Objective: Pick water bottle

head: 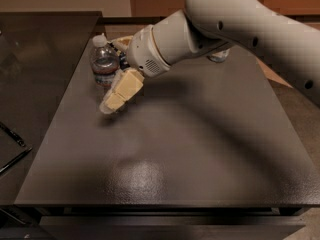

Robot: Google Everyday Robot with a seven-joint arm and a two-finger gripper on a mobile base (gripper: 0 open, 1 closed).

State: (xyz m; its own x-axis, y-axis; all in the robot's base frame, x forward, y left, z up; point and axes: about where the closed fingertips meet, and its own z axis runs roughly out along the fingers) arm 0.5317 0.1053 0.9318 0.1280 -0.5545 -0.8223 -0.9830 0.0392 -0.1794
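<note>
The water bottle (103,63) stands upright at the far left of the dark table (165,154). It is clear ribbed plastic with a white cap and a reddish-white label band. My gripper (112,103), cream-coloured, points down and to the left just to the right of and in front of the bottle, its tip well above the table surface. It covers the bottle's lower right part. I cannot tell whether it touches the bottle.
My arm crosses the far side of the table from the upper right. A small clear object (219,57) shows just behind the arm. A darker counter (35,59) adjoins the table on the left.
</note>
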